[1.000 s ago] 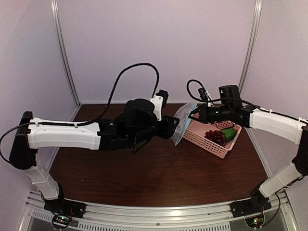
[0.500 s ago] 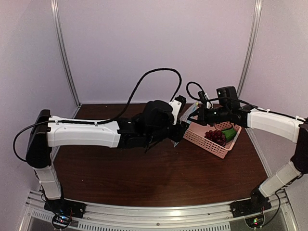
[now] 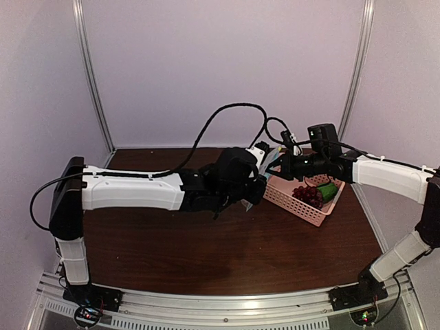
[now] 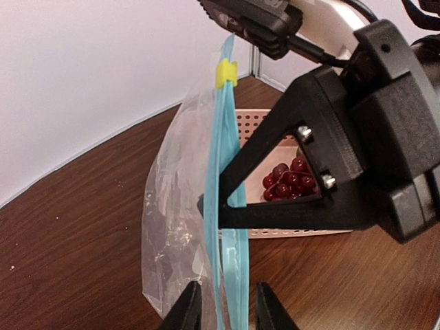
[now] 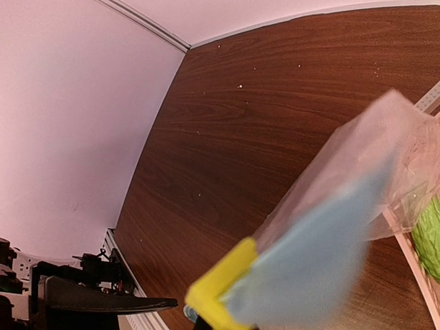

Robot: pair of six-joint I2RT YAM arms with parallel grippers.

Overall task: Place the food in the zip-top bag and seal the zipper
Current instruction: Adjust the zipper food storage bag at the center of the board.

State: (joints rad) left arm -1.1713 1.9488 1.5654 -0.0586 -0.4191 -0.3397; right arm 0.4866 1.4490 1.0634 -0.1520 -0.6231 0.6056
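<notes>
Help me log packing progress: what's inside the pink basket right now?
Dark grapes and a green vegetable lie in the pink basket. Its far end is hidden behind the right arm and the zip-top bag.

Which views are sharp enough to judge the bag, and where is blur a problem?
Right wrist: zip-top bag and yellow slider badly out of focus, table behind sharp. Left wrist: zipper and grapes crisp. Top external: dim, purple-tinted, bag mostly hidden.

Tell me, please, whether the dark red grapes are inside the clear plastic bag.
Outside: the grapes lie in the pink perforated basket.
</notes>
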